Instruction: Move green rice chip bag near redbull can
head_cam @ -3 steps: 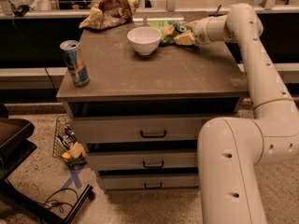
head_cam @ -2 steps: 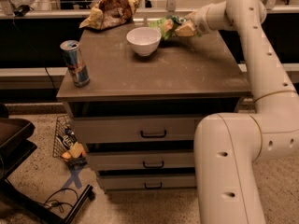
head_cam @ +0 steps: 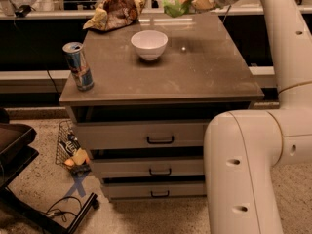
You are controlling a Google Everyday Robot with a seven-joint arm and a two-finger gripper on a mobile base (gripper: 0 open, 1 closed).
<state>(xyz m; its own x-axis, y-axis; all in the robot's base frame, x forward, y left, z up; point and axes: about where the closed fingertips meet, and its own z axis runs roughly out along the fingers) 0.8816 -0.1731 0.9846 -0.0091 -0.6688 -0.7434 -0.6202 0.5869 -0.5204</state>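
My tool (head_cam: 201, 1) grips the bag (head_cam: 176, 2), held above the far edge of the bench (head_cam: 195, 77), well apart from the can (head_cam: 78, 66).

I see gripper (head_cam: 199, 1) gripping green rice chip bag (head_cam: 174, 3) above table (head_cam: 209, 69) far edge; bowl (head_cam: 149, 44) mid-table; redbull can (head_cam: 78, 66) front-left corner.

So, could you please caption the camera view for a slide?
End effector holds green rice chip bag above the table's far edge; redbull can at front-left corner.
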